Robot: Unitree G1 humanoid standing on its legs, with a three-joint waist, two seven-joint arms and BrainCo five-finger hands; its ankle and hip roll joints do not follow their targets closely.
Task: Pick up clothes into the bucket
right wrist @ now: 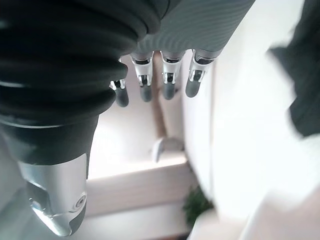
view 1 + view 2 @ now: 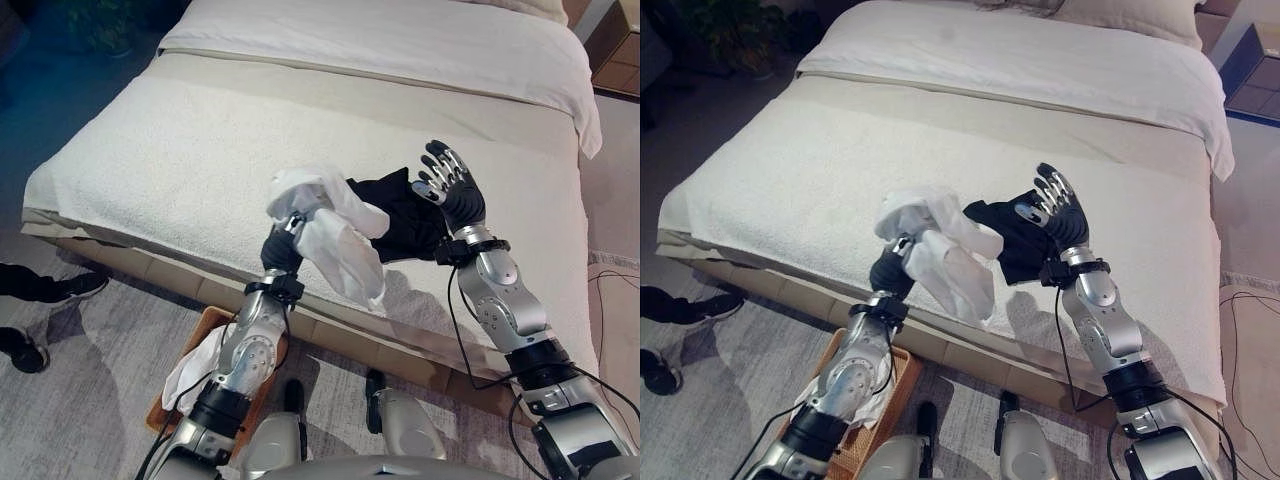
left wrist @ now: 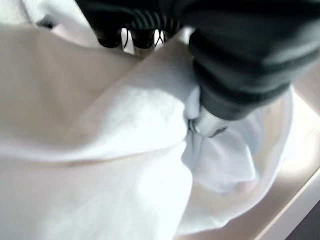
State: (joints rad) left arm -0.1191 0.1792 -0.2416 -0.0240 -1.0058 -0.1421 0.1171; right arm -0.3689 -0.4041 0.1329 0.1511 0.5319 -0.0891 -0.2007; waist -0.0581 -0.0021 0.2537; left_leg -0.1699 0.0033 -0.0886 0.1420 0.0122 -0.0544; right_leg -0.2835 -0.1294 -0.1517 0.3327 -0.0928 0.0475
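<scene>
My left hand (image 2: pixel 285 232) is raised over the bed's front edge, shut on a white garment (image 2: pixel 340 240) that drapes down from it. In the left wrist view the white cloth (image 3: pixel 100 150) wraps round the thumb. A black garment (image 2: pixel 405 215) lies on the bed (image 2: pixel 180 150) just behind the white one. My right hand (image 2: pixel 452 185) hovers open above the black garment, fingers straight and holding nothing. On the floor below my left arm stands a brown bucket (image 2: pixel 205 325) with white cloth (image 2: pixel 190 372) hanging over its rim.
The bed has a cream cover and a white duvet (image 2: pixel 400 40) at the far end. A person's dark shoes (image 2: pixel 60 290) show on the grey carpet at the left. A wooden nightstand (image 2: pixel 615 50) stands at the far right.
</scene>
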